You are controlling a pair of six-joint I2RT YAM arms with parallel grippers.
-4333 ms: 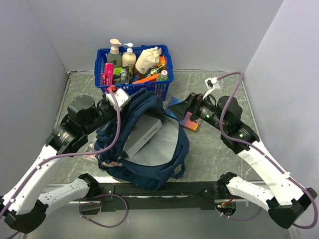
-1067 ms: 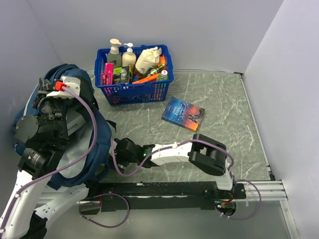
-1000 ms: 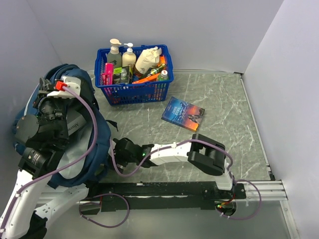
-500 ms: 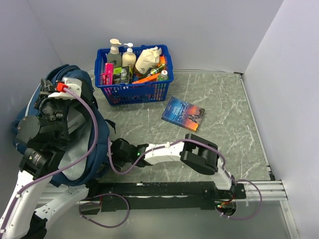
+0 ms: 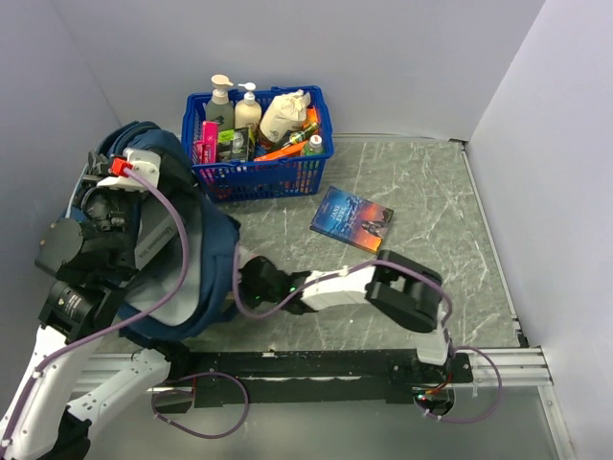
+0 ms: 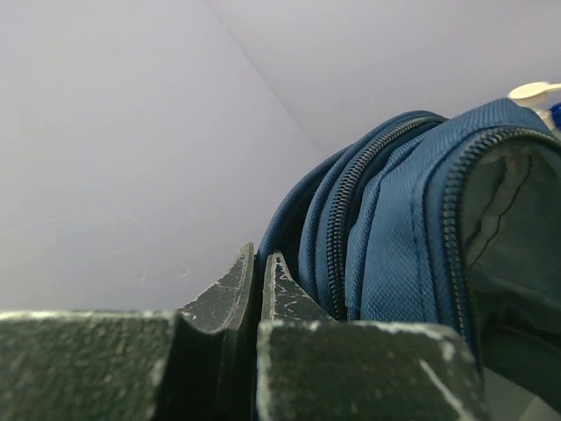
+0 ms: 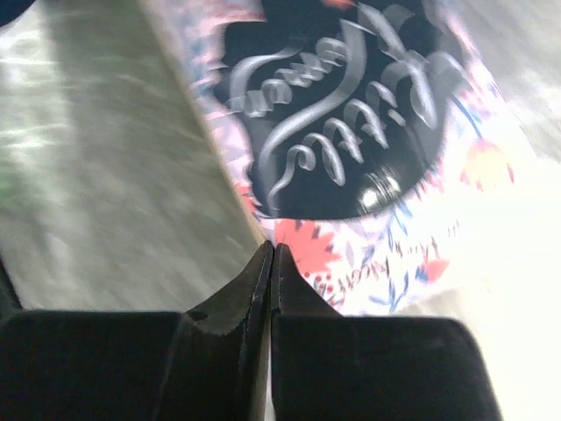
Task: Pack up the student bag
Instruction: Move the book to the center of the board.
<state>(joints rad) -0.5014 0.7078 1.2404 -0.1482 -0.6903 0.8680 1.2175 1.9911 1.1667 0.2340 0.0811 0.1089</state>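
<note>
The student bag (image 5: 196, 264), navy with its main zip open and grey lining showing, hangs tilted at the left. My left gripper (image 6: 259, 260) is shut on a fold of its blue fabric (image 6: 386, 254) beside the zipper. My right arm reaches low across the table to the bag's lower edge, where my right gripper (image 5: 251, 278) sits. In the right wrist view its jaws (image 7: 270, 250) are pressed together, tips at the edge of a floral-covered book (image 7: 368, 167) with a dark oval and silver lettering, lying flat. I see nothing between the fingers.
A blue mesh basket (image 5: 259, 172) full of bottles and packets stands at the back. A dark-covered book (image 5: 351, 218) lies on the grey marble table right of centre. Grey walls close in on the left, back and right.
My right gripper has gone from open to shut and moved left and down towards the table. The left arm has lifted the bag leftward, so it now hangs at the left side of the table.
</note>
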